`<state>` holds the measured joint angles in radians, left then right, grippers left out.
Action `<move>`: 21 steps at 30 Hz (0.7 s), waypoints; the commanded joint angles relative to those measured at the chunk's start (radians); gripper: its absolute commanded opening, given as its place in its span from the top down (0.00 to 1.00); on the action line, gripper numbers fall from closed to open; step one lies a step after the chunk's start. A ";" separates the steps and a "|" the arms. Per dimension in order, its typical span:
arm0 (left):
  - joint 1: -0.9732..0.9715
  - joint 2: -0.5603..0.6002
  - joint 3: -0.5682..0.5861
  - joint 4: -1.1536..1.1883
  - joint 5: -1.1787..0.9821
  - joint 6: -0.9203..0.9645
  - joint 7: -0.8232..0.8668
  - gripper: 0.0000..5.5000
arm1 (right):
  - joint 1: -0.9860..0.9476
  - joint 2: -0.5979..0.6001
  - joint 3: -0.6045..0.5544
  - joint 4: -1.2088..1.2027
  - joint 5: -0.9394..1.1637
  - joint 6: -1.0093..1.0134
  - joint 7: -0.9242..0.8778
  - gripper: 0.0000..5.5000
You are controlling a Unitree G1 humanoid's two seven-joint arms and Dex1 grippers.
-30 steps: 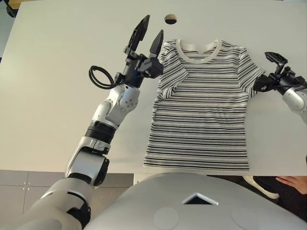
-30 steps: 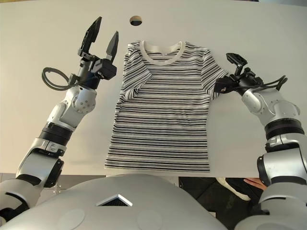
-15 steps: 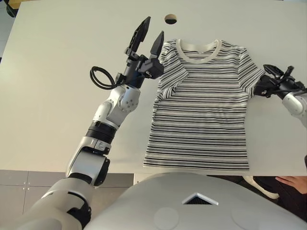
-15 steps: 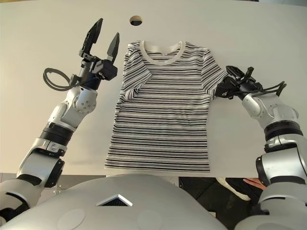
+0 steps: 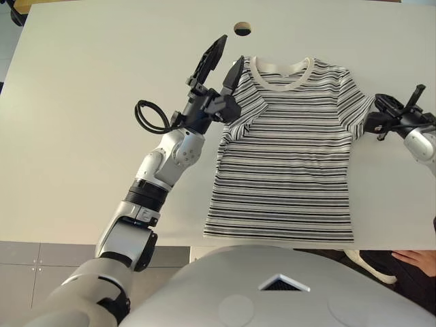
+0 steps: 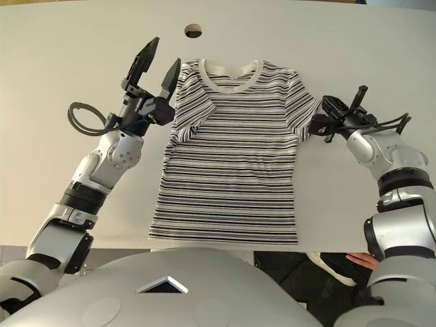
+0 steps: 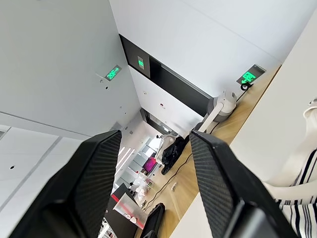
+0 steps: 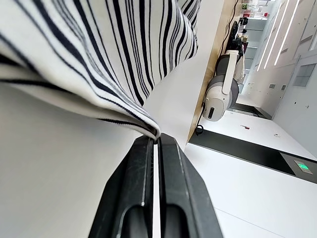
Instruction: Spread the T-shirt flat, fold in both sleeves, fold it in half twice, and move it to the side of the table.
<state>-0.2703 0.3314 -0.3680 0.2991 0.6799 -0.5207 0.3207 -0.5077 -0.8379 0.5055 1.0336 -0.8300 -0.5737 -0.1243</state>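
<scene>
A black-and-white striped T-shirt [image 5: 286, 150] lies face up on the white table [image 5: 75, 150], collar away from me. Its left sleeve [image 5: 238, 122] is folded in over the chest. The right sleeve [image 5: 357, 102] still lies spread out. My right gripper [image 5: 377, 121] sits low at that sleeve's hem; in the right wrist view its fingers [image 8: 141, 198] are shut, with the striped hem [image 8: 99, 99] pinched at their tips. My left gripper [image 5: 231, 49] is open and raised over the shirt's left shoulder, holding nothing, with its fingers [image 7: 94, 188] pointing up and away.
A round cable hole [image 5: 241, 28] is set in the table just beyond the collar. A black cable loop [image 5: 146, 117] hangs from my left wrist. Bare table spreads to the left of the shirt. The shirt's bottom hem lies close to the table's front edge [image 5: 102, 242].
My left gripper has shifted right, from beside the shirt to over its left shoulder. My right gripper has turned, dropped to the right sleeve's hem and gone from open to shut.
</scene>
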 commanded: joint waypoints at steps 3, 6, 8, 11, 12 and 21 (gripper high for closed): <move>0.023 0.002 0.003 -0.020 0.010 0.010 -0.015 0.53 | 0.042 0.037 0.039 0.039 -0.008 -0.023 -0.026 0.98; 0.031 0.006 0.015 -0.022 0.007 0.012 -0.006 0.53 | 0.042 0.046 -0.020 0.004 0.064 -0.066 -0.091 0.98; 0.036 0.007 0.021 -0.021 0.007 0.013 -0.001 0.53 | 0.040 0.051 -0.043 -0.013 0.086 -0.066 -0.129 0.98; 0.039 0.006 0.029 -0.015 0.006 0.012 0.002 0.53 | 0.043 0.056 -0.060 -0.027 0.090 -0.038 -0.178 0.98; 0.040 0.006 0.031 -0.013 0.006 0.011 0.004 0.53 | 0.041 0.057 -0.062 -0.026 0.089 -0.030 -0.189 0.98; 0.037 0.001 0.040 0.010 0.001 0.008 0.010 0.53 | 0.076 0.058 -0.093 -0.209 0.108 -0.039 -0.207 0.98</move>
<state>-0.2372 0.3316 -0.3375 0.2996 0.6813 -0.5173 0.3221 -0.4450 -0.7801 0.4356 0.8822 -0.7369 -0.6131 -0.3390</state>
